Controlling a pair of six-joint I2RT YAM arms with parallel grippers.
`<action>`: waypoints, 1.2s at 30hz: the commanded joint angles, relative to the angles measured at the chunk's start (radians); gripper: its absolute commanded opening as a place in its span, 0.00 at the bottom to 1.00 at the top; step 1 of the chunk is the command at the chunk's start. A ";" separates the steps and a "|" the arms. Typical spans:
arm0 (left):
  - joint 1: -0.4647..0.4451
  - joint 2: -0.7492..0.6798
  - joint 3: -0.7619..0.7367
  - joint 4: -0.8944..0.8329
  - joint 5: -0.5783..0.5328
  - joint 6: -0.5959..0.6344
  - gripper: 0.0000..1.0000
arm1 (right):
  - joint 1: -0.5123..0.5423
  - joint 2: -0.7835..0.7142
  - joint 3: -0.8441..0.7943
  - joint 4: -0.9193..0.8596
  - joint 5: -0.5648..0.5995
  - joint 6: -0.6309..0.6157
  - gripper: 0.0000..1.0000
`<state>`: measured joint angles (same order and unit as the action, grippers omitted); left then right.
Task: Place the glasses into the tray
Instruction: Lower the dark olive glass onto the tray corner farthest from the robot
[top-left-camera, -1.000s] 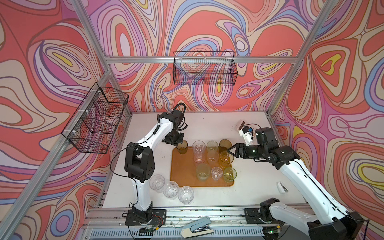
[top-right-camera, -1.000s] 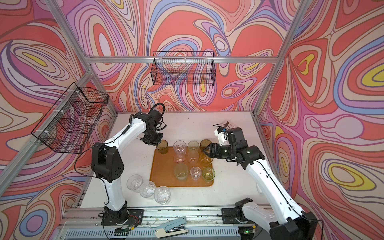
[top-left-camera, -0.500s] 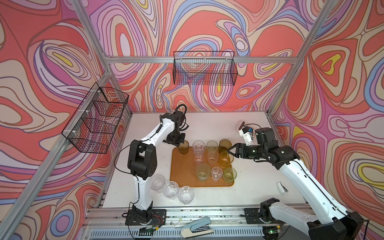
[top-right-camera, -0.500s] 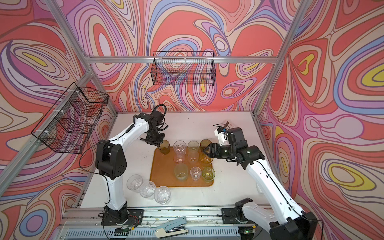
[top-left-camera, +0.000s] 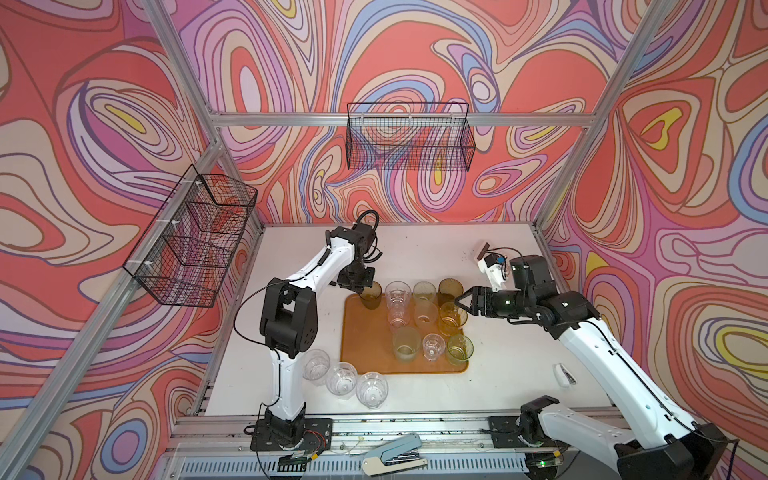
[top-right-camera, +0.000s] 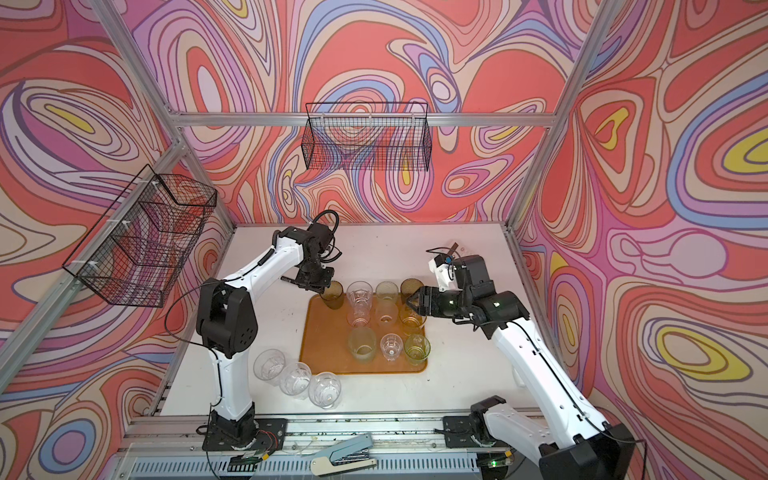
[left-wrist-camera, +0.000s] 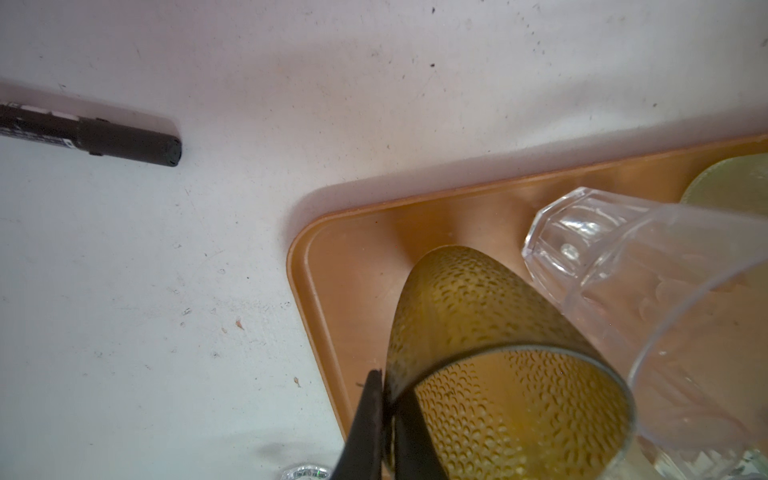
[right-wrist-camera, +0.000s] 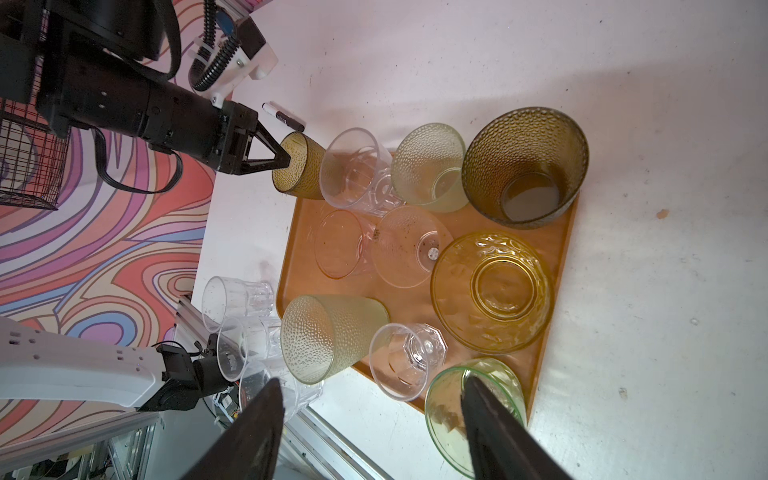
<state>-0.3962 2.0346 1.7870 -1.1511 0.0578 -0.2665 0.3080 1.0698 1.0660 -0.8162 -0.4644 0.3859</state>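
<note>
Pinching the olive-brown glass wall, one finger inside: left gripper; right gripper spread

A flat orange-brown rectangular tray with rounded corners and a low rim lies on the table. Ten small transparent tumblers stand upright on it. Along the far edge are a dimpled olive-brown glass at the left corner, its rim pinched by the left gripper, a tall clear faceted glass, a pale green glass and a second olive-brown glass. A pink glass, a pale clear glass and an amber glass fill the middle. A dimpled pale green glass, a small clear glass and a bright green glass line the near edge. Three clear tumblers stand close together off the tray, by its near left corner.
</note>
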 joint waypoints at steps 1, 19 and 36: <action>-0.008 0.030 0.024 -0.007 -0.018 -0.013 0.00 | -0.003 -0.010 -0.011 0.000 -0.005 -0.001 0.71; -0.027 0.047 0.008 0.007 -0.046 -0.019 0.05 | -0.003 -0.010 -0.020 0.014 -0.031 0.008 0.71; -0.042 0.035 0.002 0.002 -0.049 -0.028 0.14 | -0.004 -0.009 -0.015 0.006 -0.031 0.004 0.71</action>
<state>-0.4328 2.0659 1.7870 -1.1320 0.0212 -0.2852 0.3080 1.0691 1.0542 -0.8154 -0.4881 0.3870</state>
